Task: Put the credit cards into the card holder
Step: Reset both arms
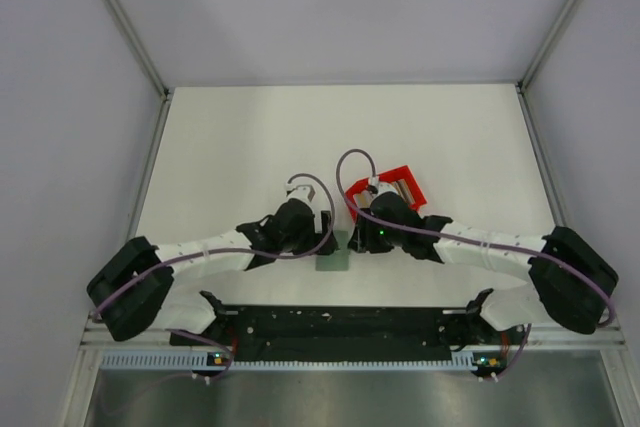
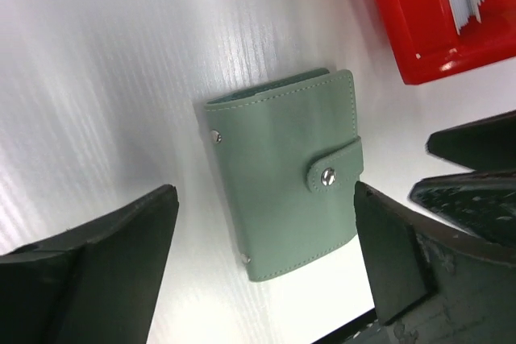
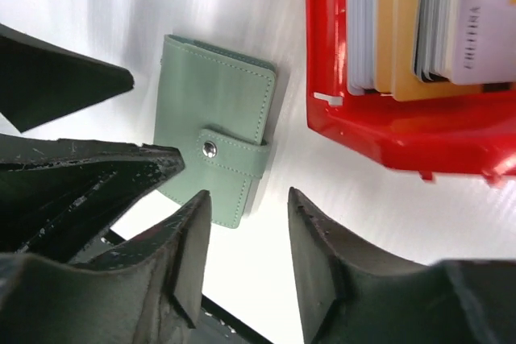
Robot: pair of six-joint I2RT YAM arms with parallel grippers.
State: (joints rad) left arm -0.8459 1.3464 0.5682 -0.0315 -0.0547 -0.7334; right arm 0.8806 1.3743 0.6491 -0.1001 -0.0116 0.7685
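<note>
The left gripper is hanging over the white table with its two fingers spread wide. It is holding nothing. Right under it, the card holder is lying flat on the table. It is folded shut, with its little strap snapped down on top. I think the fingers are opening as the gripper leaves the closed card holder.

Next to it, the right gripper is pointing down at the bare table just beside the card holder. Its fingers are partly apart, with nothing between them.

Further right, the red bin is sitting near the card holder. The credit cards are standing on their edges inside it, packed side by side. Others are probably in the card holder already. The strap can probably stay shut.
</note>
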